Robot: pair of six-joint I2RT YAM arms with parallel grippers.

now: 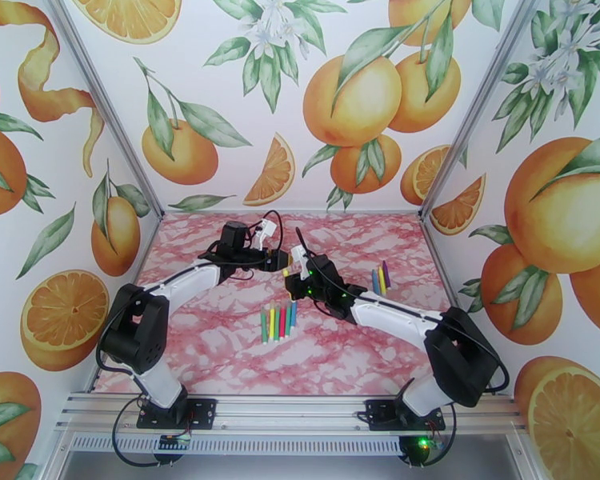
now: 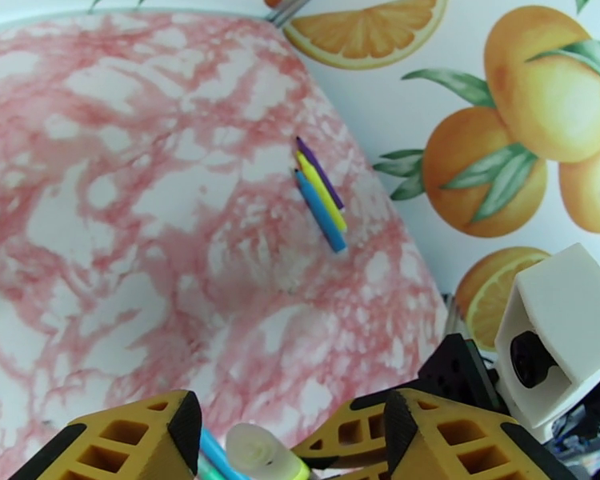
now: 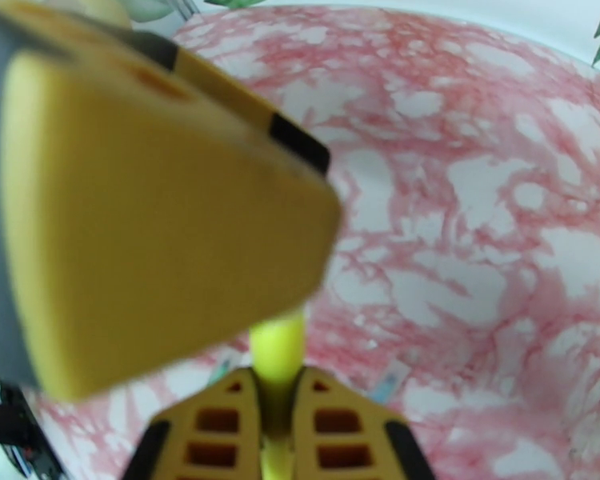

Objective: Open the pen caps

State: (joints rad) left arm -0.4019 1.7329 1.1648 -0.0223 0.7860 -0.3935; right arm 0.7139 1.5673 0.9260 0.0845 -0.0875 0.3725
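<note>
Left gripper (image 2: 288, 430) has its yellow fingers (image 2: 132, 438) standing apart, one either side of the pale end of a yellow pen (image 2: 264, 454), with a gap showing on both sides, so it looks open around the pen rather than clamped on it. Right gripper (image 3: 278, 382) is closed tight on that same yellow pen (image 3: 278, 350), which pokes up between its fingertips.

From above, the left gripper (image 1: 278, 262) and right gripper (image 1: 298, 262) meet nose to nose over the middle of the pink marbled table (image 1: 220, 354), and their wrists crowd the spot so much that I can't make out the held pen there. Only the wrist cameras give the grip away.

The top view does show a row of pens (image 1: 278, 322) lying side by side on the table just near of the grippers, with green, yellow, red and blue among them. Whether each is capped I can't tell at this size. A second group of three pens (image 1: 380, 279), blue, yellow and purple, lies to the right, touching one another. The left wrist camera sees those three pens (image 2: 320, 198) clearly, far off towards the orange-printed wall (image 2: 500, 114).

In the right wrist view a big blurred finger (image 3: 156, 218) of the left gripper blocks the upper left of the table. In the left wrist view the right arm's white camera housing (image 2: 556, 338) sits at the right edge.
</note>
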